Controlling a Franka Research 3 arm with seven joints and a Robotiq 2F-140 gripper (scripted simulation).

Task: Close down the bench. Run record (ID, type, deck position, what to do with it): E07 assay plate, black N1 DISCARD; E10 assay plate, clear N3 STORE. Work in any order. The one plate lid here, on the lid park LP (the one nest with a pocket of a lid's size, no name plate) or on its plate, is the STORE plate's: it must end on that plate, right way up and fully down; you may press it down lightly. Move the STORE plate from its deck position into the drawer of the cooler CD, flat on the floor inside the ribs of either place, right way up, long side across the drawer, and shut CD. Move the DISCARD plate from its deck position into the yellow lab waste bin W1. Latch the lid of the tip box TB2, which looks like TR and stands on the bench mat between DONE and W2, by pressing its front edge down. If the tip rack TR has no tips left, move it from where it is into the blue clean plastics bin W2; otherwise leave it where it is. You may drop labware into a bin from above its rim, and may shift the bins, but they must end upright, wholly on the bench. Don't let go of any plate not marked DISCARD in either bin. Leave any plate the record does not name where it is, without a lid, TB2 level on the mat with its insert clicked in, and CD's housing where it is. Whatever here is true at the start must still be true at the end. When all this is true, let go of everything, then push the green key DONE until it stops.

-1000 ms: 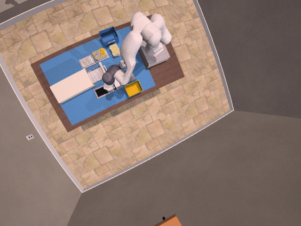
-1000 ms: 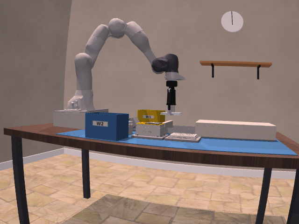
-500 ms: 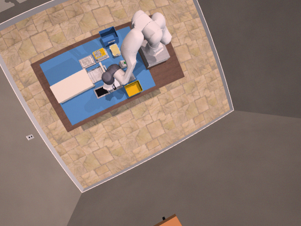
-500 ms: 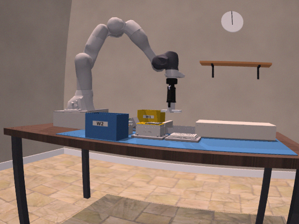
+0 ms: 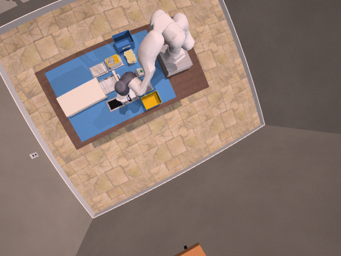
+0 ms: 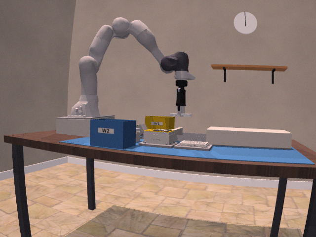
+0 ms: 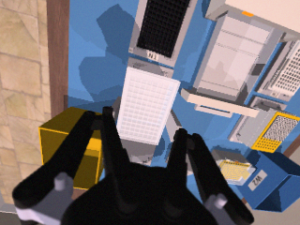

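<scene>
My gripper hangs high over the deck, shut on a pale clear gridded assay plate and holding it level by its long edges. The plate also shows in the side view. I cannot make out a lid apart from it. An empty grey nest lies right below. The black plate sits on nest N1 beside that nest. The cooler's drawer stands pulled out from its white housing. The yellow bin W1 stands close on the other side.
The blue bin W2 stands at the far end. Tip box TB2 sits between it and the green key DONE. The yellow tip rack TR and another pale gridded plate stand on nests nearby.
</scene>
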